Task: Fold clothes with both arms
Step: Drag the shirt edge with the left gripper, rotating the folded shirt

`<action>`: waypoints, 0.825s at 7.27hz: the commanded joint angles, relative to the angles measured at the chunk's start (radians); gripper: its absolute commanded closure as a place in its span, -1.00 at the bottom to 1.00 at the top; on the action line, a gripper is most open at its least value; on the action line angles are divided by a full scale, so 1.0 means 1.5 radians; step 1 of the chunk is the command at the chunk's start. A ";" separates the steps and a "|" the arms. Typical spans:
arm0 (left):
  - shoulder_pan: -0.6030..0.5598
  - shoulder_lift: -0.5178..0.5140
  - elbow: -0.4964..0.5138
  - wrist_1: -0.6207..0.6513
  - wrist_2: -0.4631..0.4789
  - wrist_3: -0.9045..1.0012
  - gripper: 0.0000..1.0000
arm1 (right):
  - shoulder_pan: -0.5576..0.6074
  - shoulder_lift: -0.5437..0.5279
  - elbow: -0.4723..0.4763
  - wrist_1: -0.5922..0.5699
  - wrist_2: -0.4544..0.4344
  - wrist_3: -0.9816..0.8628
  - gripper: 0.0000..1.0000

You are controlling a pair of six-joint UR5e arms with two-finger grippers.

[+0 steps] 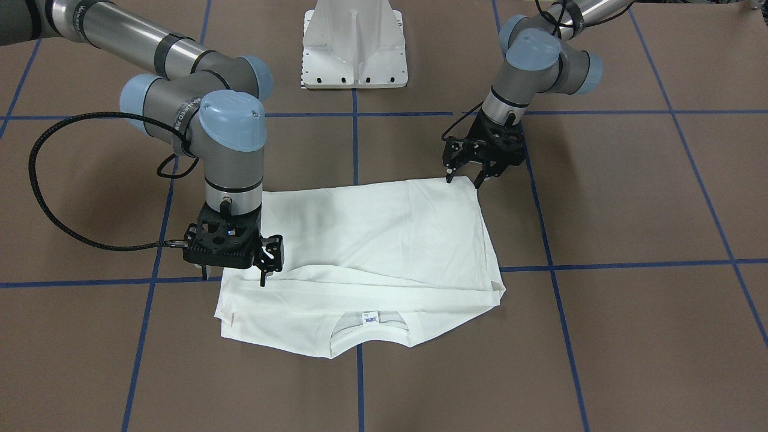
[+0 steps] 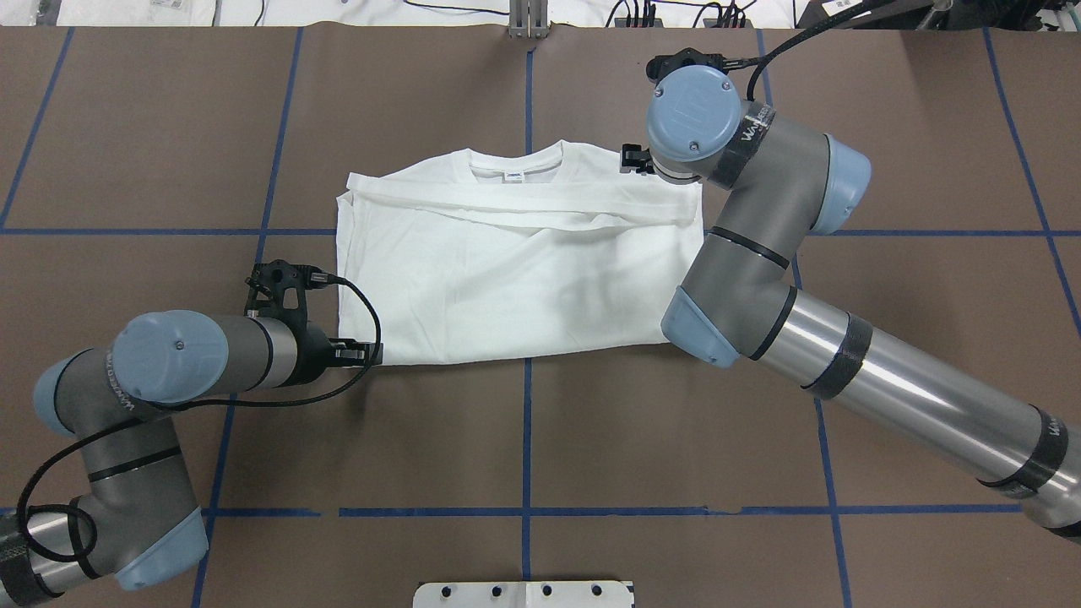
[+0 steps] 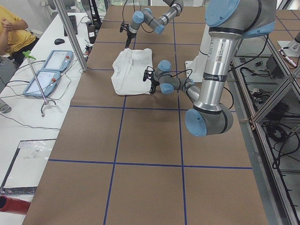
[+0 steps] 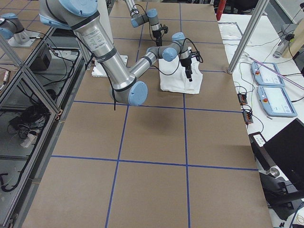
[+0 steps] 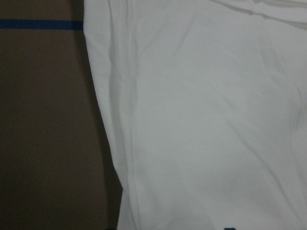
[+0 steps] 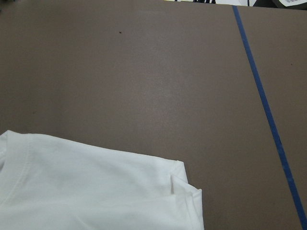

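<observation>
Brown table holds the white shirt, folded flat just out from the white stand. The left gripper is spread wide at the shirt corner nearest the stand. The right gripper hangs over the side edge farther from the stand, possibly spread too, though I cannot tell.

Brown tabletop, blue tape grid across it. White shirt lies flat and folded, mid-width, nearer the far edge than mine, collar toward that far edge. White metal stand sits at my edge, centre.
</observation>
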 commanded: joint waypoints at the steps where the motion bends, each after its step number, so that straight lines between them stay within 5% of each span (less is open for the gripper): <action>1: 0.005 -0.006 0.003 0.000 0.003 -0.015 0.93 | 0.000 -0.001 0.001 0.000 -0.001 0.000 -1.00; 4: -0.018 0.012 -0.005 0.002 0.002 -0.004 1.00 | 0.000 -0.003 0.005 0.000 -0.002 0.002 -1.00; 6: -0.112 0.016 0.031 0.005 0.002 0.143 1.00 | -0.001 -0.003 0.005 0.000 -0.002 0.004 -1.00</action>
